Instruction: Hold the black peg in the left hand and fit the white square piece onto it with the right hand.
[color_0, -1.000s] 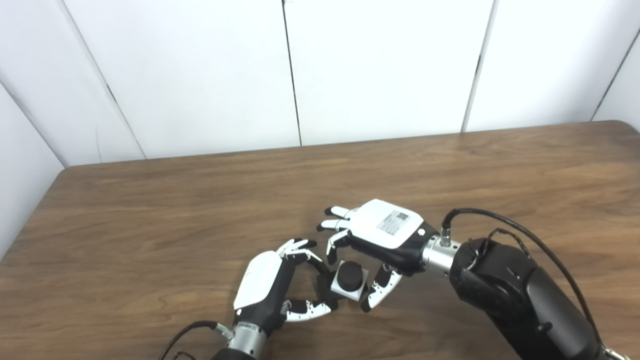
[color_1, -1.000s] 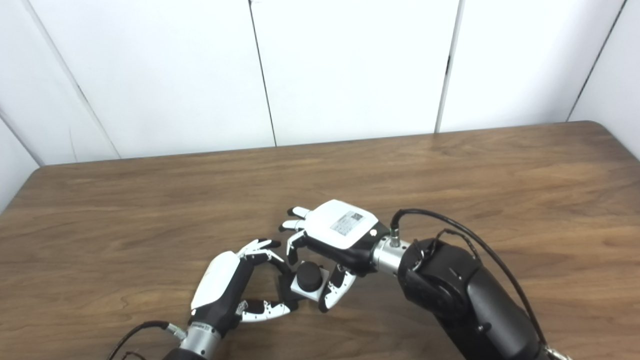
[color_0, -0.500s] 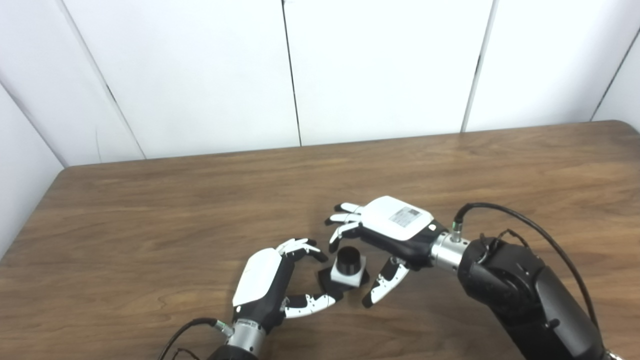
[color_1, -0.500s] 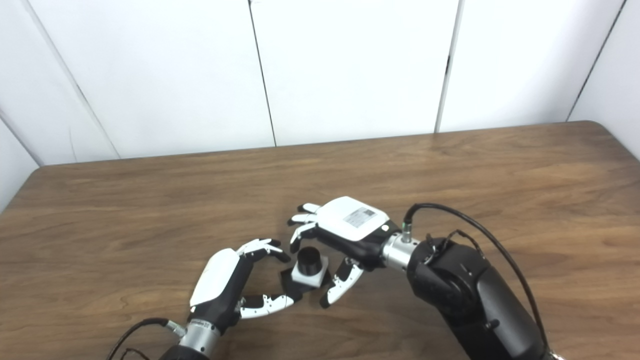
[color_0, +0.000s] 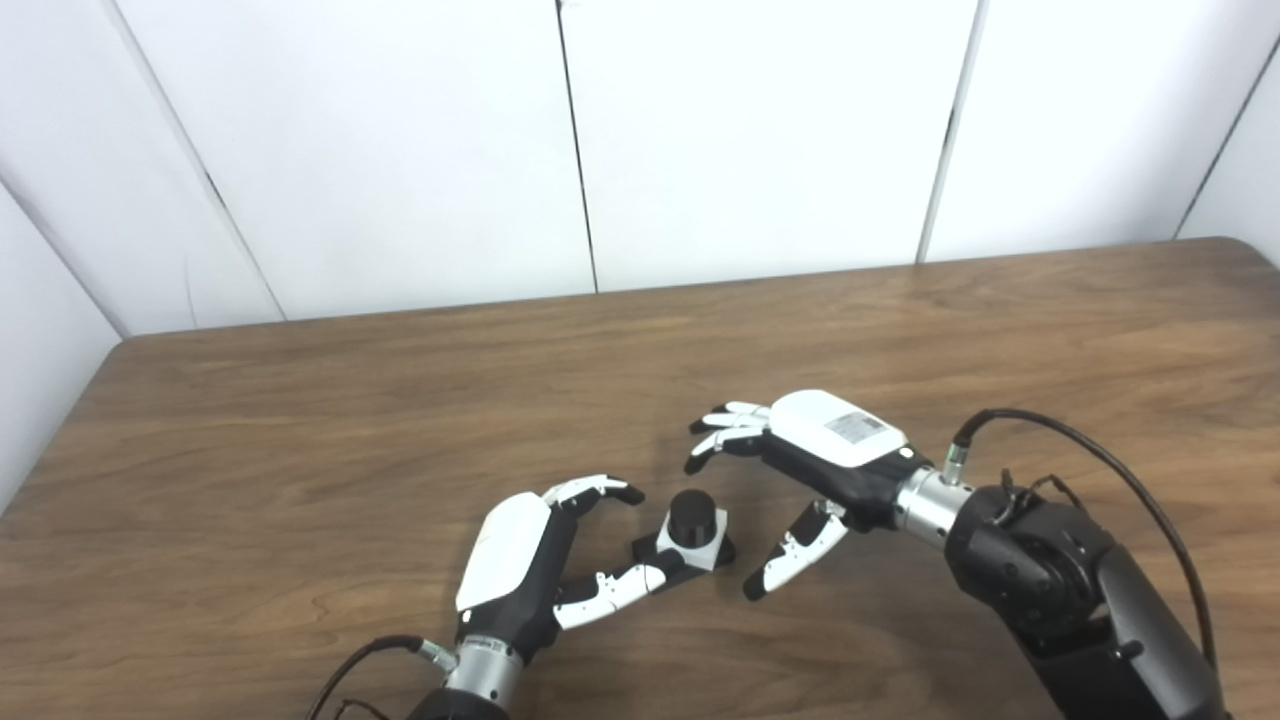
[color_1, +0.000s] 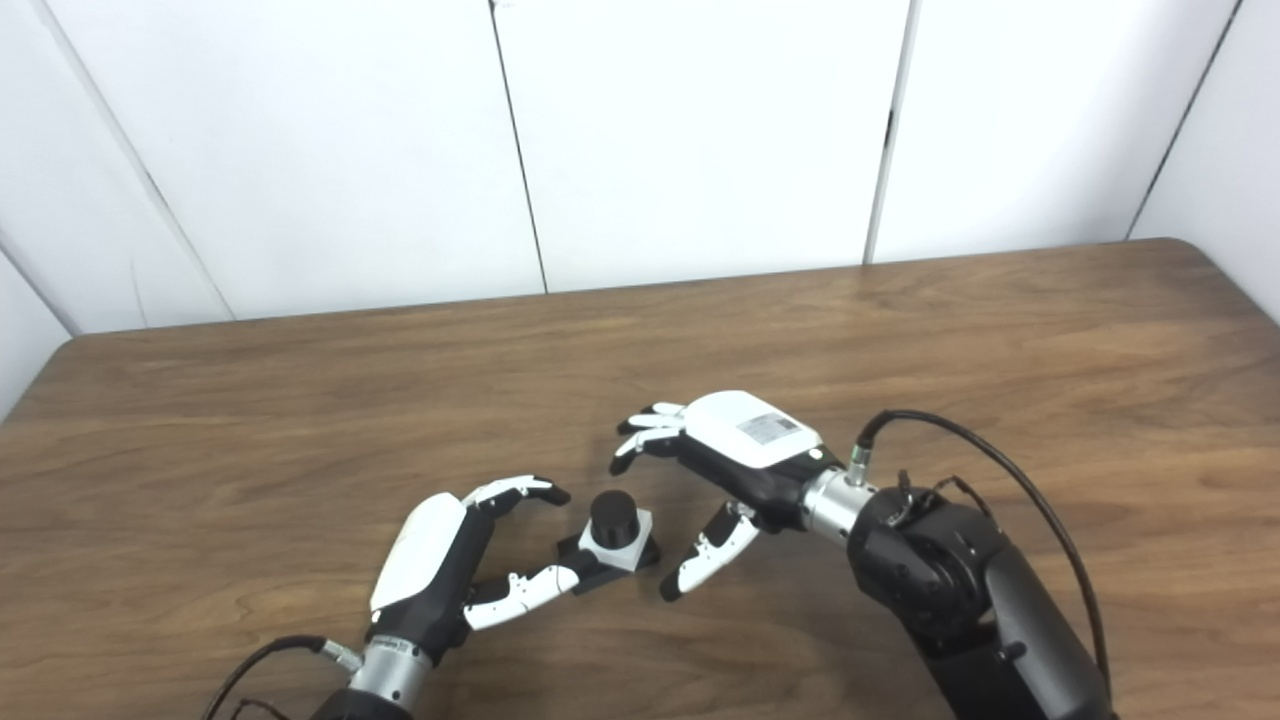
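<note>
The white square piece (color_0: 692, 543) sits seated over the black peg (color_0: 693, 517), whose round top stands up through it; the assembly rests on the wooden table (color_0: 300, 420) near the front edge, between my two hands. My left hand (color_0: 530, 560) lies just left of it, fingers apart and curled, holding nothing, though the thumb tip reaches the dark base of the peg and may touch it. My right hand (color_0: 800, 470) hovers to the right and a little farther off, fingers spread, empty, clear of the piece. Judgement: the fitting step looks complete and this is the release. Next move calls only for drawing both hands clear without nudging the assembly. Unclear: how fully the piece is seated, and the base's outline under it.
</note>
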